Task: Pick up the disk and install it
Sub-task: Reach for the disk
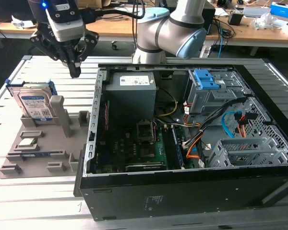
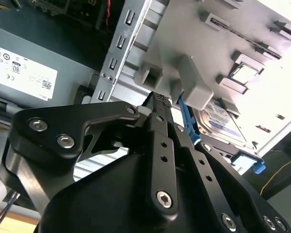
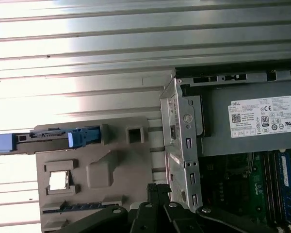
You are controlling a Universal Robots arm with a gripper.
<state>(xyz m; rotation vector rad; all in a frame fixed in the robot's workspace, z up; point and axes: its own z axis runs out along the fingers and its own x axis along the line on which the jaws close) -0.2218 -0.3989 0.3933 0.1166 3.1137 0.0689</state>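
Note:
The disk (image 1: 34, 106), a silver drive with a white-and-blue label in a blue carrier frame, stands upright on edge in a grey plastic holder (image 1: 43, 143) at the exterior view's left. My gripper (image 1: 75, 72) hangs above the holder's back right corner, between the disk and the open computer case (image 1: 93, 143). Its black fingers are shut together with nothing between them. In the second wrist view the gripper (image 2: 157, 99) points toward the holder (image 2: 184, 43), with the disk (image 2: 218, 116) beyond it. The first wrist view looks down on the disk (image 3: 48, 141) edge-on.
A grey power-supply box (image 1: 132, 91) with a white sticker sits in the case's back left corner, close to the gripper. A blue latch piece (image 1: 205, 79) tops the drive cage at the case's back right. Cables and a motherboard fill the case floor. The table is ribbed metal.

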